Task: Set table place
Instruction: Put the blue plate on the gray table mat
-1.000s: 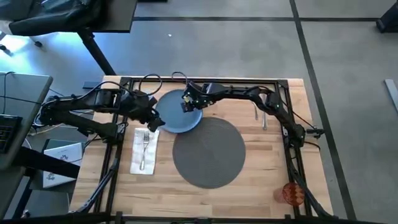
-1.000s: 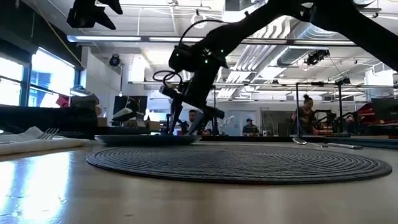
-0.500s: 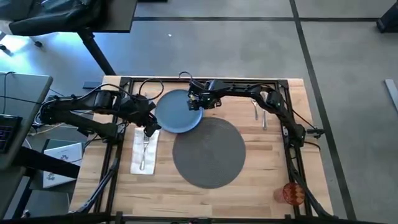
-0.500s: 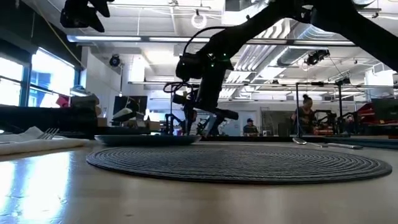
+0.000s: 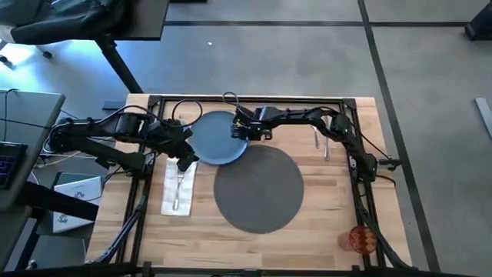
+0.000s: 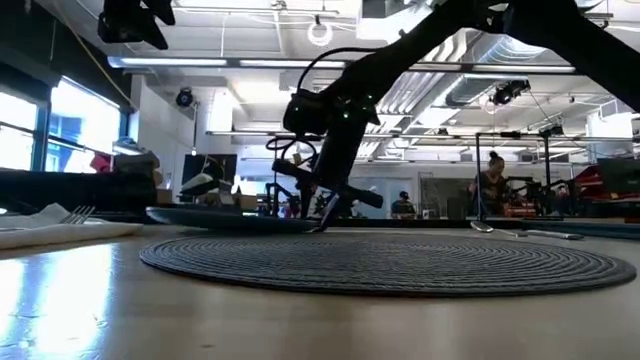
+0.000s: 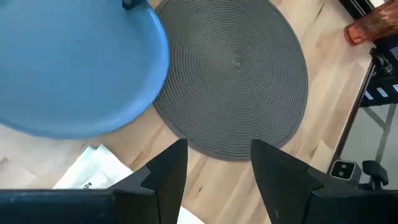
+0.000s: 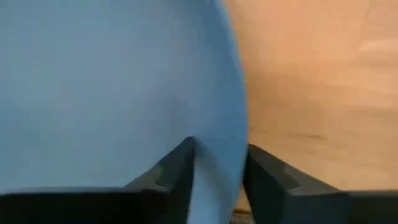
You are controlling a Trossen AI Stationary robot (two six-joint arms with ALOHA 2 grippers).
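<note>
The round blue plate (image 5: 215, 138) lies at the far left of the pale wood table (image 5: 330, 200). Its near right edge overlaps the far left edge of the dark grey woven mat (image 5: 259, 189). My right gripper (image 5: 239, 132) is shut on the plate's right rim. My left gripper (image 5: 187, 161) hangs open over the far end of the white napkin (image 5: 177, 188), on which the fork (image 5: 179, 178) lies. Knife and spoon (image 5: 322, 143) lie at the far right. The orange cup (image 5: 361, 239) stands at the near right corner. My right gripper pinches the plate's rim (image 8: 217, 163) on the plate's right side between its two fingers (image 8: 178, 171). The fingers slant down from the table's right (image 6: 325, 215). In the low view the plate (image 6: 225, 218) sits tilted, its left side slightly higher.
Bare wood lies near the mat and to its right. The black frame (image 5: 254, 100) runs along the table's far edge, with arm cables looping above it. People and equipment show in the room far behind the table.
My right gripper has gone from over the plate to its right rim and come down onto it; the plate, level before, now sits tilted. My left gripper has drawn back from the plate's left edge toward the near edge, over the napkin.
</note>
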